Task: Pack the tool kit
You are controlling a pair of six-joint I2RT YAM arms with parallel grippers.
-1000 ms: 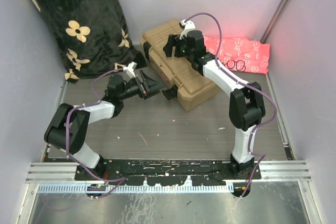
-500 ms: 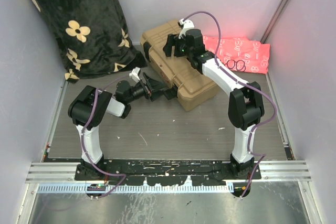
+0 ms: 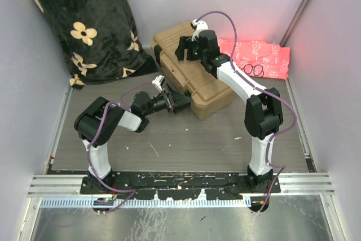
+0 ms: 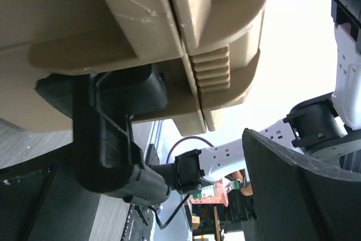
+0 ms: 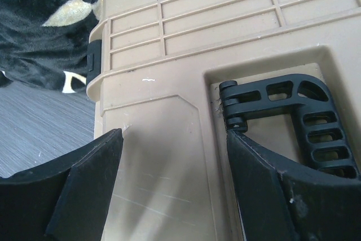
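The tan toolbox (image 3: 194,77) lies on the table with its ribbed lid shut; no pliers or screwdrivers show. My left gripper (image 3: 178,101) is open at the box's front side, and its fingers (image 4: 299,196) stand either side of a black latch (image 4: 107,134) that hangs below the lid seam. My right gripper (image 3: 189,50) is open and rests over the lid (image 5: 186,26), with its fingers (image 5: 84,187) straddling a flat panel beside the folded black handle (image 5: 293,119).
The black floral blanket (image 3: 84,21) leans in the back left corner, touching the box. The pink patterned cloth (image 3: 256,57) with black rings (image 3: 254,70) lies behind the box at the right. Walls close in on both sides.
My left arm has moved a little to the right, bringing its gripper from close beside the box's front to the latch there. My right gripper has stayed on the lid.
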